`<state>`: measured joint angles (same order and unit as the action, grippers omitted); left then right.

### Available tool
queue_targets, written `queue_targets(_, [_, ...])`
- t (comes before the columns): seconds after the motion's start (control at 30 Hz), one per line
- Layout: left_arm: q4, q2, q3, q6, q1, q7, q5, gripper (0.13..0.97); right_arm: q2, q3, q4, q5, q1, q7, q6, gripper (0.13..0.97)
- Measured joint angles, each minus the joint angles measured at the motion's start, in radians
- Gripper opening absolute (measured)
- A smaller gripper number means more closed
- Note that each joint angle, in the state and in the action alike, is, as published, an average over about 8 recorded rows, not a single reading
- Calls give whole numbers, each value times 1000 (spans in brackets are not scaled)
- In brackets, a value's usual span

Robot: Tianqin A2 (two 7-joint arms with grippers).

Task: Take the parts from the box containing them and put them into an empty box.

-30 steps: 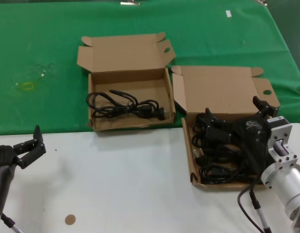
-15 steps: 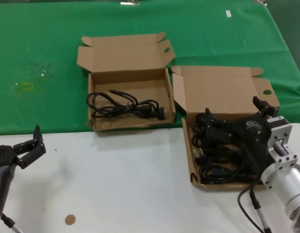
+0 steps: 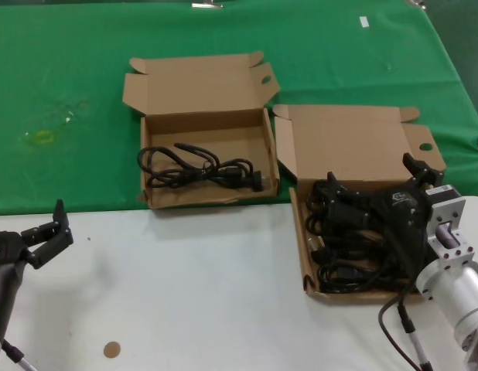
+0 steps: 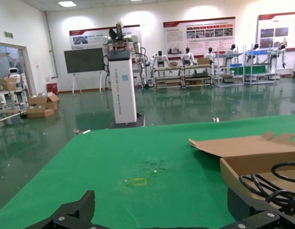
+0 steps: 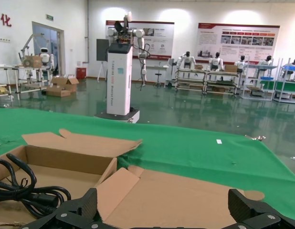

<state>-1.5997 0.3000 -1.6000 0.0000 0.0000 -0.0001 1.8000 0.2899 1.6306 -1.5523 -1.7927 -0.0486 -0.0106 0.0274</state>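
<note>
The right gripper is hanging with fingers spread over the black cables heaped in the narrower box near the desk's right edge. One cable is lying in the wider box, and the left gripper is idling, released, at the left edge.

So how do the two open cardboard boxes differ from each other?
The box on the left holds one coiled black cable; the box on the right holds a pile of cables. The right gripper hangs over the right box; nothing hangs over the left one. Both are brown, lids open.
</note>
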Motion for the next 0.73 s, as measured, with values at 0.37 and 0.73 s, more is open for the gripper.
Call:
queue_targets(0.37, [0,0,0,0,0,0,0,966,0,0,0,0,0,0,0,966])
queue_targets(0.73, [0,0,0,0,0,0,0,966,0,0,0,0,0,0,0,966])
